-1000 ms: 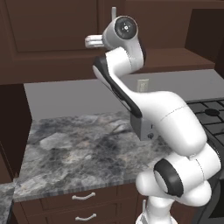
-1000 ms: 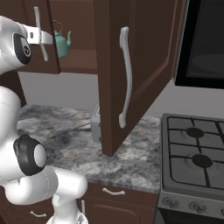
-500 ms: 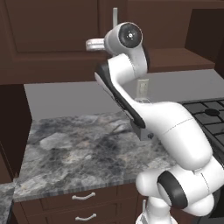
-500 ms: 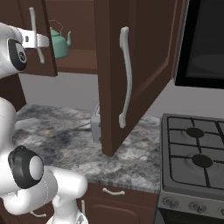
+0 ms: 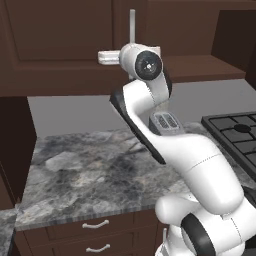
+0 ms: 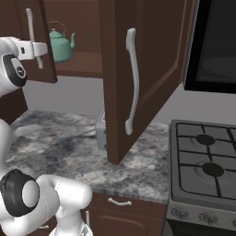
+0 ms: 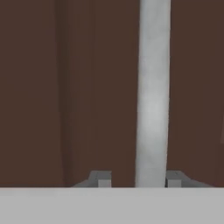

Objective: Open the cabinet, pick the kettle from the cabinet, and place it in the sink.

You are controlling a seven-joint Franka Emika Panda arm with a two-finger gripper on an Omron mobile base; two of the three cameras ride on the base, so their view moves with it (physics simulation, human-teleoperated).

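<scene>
The cabinet's right door (image 6: pixel 152 69) stands wide open, and the teal kettle (image 6: pixel 60 44) sits upright on the shelf inside. My gripper (image 6: pixel 42 49) is up at the left door (image 6: pixel 46 73), level with the kettle and to its left. In the hand view the gripper (image 7: pixel 138 178) straddles that door's silver bar handle (image 7: pixel 152 96). The bar lies against the right fingertip (image 7: pixel 174 177), with a gap on the other side, so the jaws are open. From the left base view the same handle (image 5: pixel 132 25) rises above my wrist. The sink is out of view.
A grey toaster (image 5: pixel 167 122) stands on the marbled counter (image 5: pixel 90 170) under the cabinet. The open right door with its handle (image 6: pixel 132 83) juts out over the counter. A gas stove (image 6: pixel 207 161) and a dark microwave (image 6: pixel 216 46) are at the right. Drawers (image 5: pixel 95 225) lie below.
My wrist has sunk a little along the left door's handle and the arm has bent further right. The jaws have narrowed slightly around the bar. The kettle has not moved.
</scene>
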